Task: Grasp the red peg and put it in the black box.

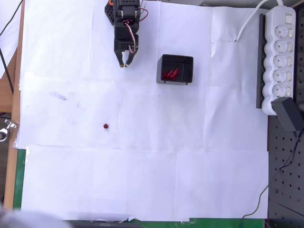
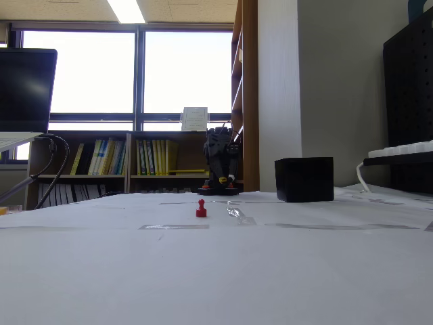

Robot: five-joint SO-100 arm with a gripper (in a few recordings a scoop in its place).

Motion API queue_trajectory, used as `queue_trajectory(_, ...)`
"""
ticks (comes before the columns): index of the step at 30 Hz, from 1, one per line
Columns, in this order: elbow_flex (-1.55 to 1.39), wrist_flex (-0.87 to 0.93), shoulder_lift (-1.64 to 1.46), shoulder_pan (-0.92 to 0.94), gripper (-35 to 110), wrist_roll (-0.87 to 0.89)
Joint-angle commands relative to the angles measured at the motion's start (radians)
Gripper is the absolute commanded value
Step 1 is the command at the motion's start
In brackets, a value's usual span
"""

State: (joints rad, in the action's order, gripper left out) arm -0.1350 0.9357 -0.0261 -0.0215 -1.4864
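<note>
A tiny red peg [image 1: 105,126] stands alone on the white paper, left of centre in the overhead view; the fixed view shows the red peg [image 2: 201,208] upright in the middle. The black box [image 1: 175,69] sits at the upper middle with a cluster of red pegs [image 1: 169,74] inside; in the fixed view the black box [image 2: 304,179] is right of centre. My gripper [image 1: 125,63] hangs folded near the arm's base at the top, fingers together, holding nothing, well above the peg and left of the box. In the fixed view my gripper [image 2: 226,181] is far back.
A white power strip [image 1: 281,57] with a long black strip [image 1: 260,59] beside it lies along the right edge. White paper sheets [image 1: 142,180] cover the table. A black pegboard [image 1: 285,190] lies at the lower right.
</note>
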Motion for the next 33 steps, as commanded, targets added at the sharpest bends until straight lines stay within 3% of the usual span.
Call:
queue_trajectory(1, -0.239, -0.005, -0.15, -0.005, 0, -0.002)
queue_trajectory(11, -0.62, 0.057, -0.442, 0.038, 0, -0.04)
queue_trajectory(20, -0.77, -0.091, -0.724, 0.166, 0, -0.127)
queue_trajectory(28, -0.739, -0.499, -0.927, 0.202, 0, -0.132)
queue_trajectory(33, -0.555, -1.088, -1.039, 0.198, 0, -0.133)
